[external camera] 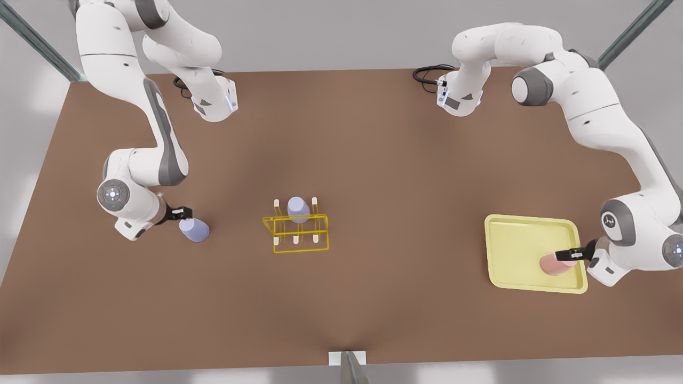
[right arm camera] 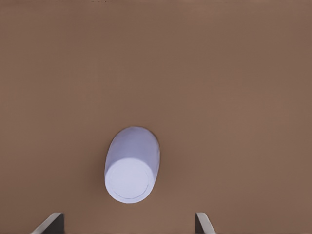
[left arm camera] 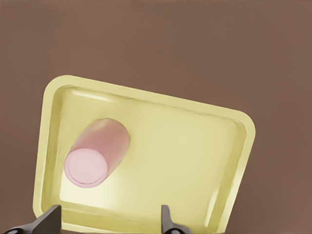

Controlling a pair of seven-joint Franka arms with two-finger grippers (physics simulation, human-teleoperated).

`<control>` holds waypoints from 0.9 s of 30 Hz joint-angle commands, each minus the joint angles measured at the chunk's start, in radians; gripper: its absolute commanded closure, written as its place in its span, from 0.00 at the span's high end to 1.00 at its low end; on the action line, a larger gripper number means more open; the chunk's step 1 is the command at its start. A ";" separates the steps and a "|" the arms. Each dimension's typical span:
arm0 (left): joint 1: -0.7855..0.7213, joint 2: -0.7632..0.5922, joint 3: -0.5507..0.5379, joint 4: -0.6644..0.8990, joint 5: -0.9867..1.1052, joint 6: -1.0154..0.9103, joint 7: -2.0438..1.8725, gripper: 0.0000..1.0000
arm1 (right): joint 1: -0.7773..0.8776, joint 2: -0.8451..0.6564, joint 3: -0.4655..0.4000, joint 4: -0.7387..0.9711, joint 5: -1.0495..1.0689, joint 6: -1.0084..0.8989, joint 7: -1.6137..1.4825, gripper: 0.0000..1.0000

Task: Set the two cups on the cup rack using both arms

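My table (external camera: 373, 176) is plain matte brown under pale grey walls (no writing legible anywhere). My left gripper (left arm camera: 109, 219) hangs open above the pink cup (left arm camera: 95, 158) in the yellow tray (left arm camera: 234, 146) near one table end. My right gripper (right arm camera: 129, 225), fingers spread, hovers over the lavender cup (right arm camera: 131, 165) near the opposite end. The cup rack (external camera: 296, 232), mid-table, carries another lavender tumbler (external camera: 298, 209).
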 commanded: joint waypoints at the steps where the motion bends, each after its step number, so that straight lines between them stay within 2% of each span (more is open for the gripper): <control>1: 0.000 0.019 0.014 0.001 0.001 0.191 0.240 1.00 | 0.000 0.014 0.000 -0.004 0.021 0.178 -0.015 1.00; 5: 0.002 0.051 0.015 0.001 0.000 0.251 0.240 1.00 | 0.005 0.052 0.000 -0.039 0.037 0.230 -0.015 1.00; 16: 0.024 0.053 0.032 -0.068 0.029 0.227 0.340 1.00 | 0.000 0.051 -0.001 -0.220 0.035 0.437 -0.022 1.00; 27: 0.017 0.060 0.044 -0.129 0.024 0.201 0.336 1.00 | -0.031 0.109 -0.001 -0.252 0.035 0.468 -0.027 1.00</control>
